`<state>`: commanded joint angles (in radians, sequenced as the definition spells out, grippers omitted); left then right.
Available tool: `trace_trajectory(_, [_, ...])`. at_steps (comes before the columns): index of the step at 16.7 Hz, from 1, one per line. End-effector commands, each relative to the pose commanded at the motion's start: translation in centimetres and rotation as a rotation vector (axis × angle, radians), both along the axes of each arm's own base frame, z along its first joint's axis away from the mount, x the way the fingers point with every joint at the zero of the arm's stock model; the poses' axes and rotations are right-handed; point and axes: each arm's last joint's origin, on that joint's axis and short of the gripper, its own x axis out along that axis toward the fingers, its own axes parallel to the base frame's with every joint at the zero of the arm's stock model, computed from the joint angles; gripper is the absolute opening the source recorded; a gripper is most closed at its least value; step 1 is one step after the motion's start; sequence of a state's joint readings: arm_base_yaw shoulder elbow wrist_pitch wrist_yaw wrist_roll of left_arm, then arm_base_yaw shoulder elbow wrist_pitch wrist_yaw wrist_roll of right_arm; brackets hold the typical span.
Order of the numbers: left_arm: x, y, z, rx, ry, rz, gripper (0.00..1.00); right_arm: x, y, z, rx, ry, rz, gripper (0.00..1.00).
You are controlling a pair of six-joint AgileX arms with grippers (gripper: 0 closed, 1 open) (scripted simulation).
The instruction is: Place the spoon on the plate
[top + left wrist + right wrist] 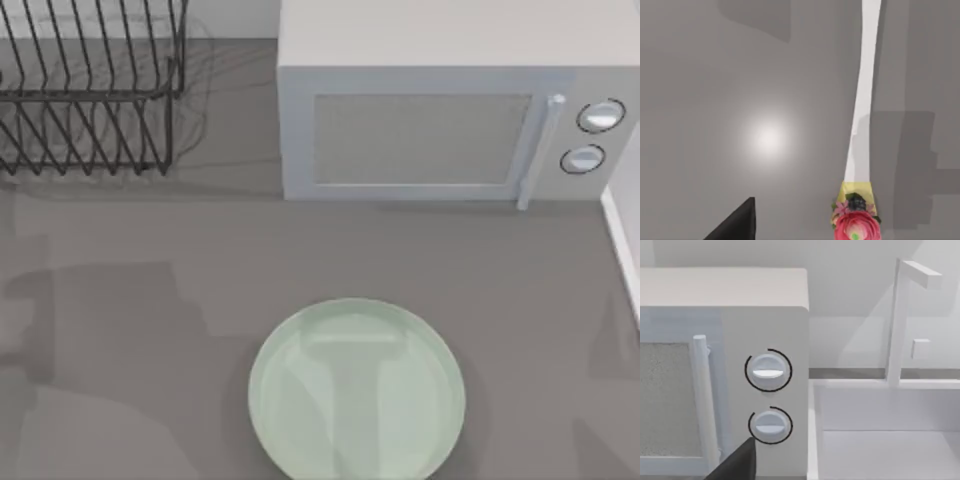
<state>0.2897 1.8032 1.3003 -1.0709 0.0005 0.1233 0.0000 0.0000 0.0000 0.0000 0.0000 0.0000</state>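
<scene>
While the plate sits low on the table near the middle of the top view's front edge, bare of any cutlery, the spoon is met in the left wrist view, lying flat on the grey table. Its slim white handle is seen as one long straight line running away from the camera, with the red-pink and yellow knob at the near end, close beside a dark fingertip of the left gripper. The bowl end is cut off beyond the picture's edge.

From this it is judged that the left arm is the nearer one, and that the spoon lies just off to one side of its gripper, with the long axis pointing forward from the wrist. Whether the left gripper's fingers are spread or closed cannot be told, since a single dark tip is seen; nothing is seen held between them.

A dark tip of the right gripper is seen before the microwave and its two dials, beside a white sink; its state cannot be told either.

A dish rack stands at the table's back left.
</scene>
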Motion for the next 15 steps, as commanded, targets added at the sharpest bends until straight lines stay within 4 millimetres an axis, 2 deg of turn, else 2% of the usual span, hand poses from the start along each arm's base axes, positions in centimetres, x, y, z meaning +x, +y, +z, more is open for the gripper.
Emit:
trace_trajectory(3, [0.1, 0.1, -1.2, -0.001, 0.006, 0.003, 1.00, 0.0, 0.0, 0.0, 0.000, 0.000, 0.000, 1.00])
trace_trajectory(10, [0.2, 0.2, -9.0, 0.002, -0.003, 0.005, 1.00, 0.0, 0.0, 0.0, 0.000, 0.000, 0.000, 1.00])
trace_trajectory(12, [0.0, 0.2, -10.0, 0.000, 0.002, 0.004, 1.00, 0.0, 0.0, 0.0, 0.000, 0.000, 0.000, 1.00])
trace_trajectory(15, [-0.1, 0.2, -10.0, 0.000, 0.002, 0.004, 1.00, 0.0, 0.0, 0.0, 0.000, 0.000, 0.000, 1.00])
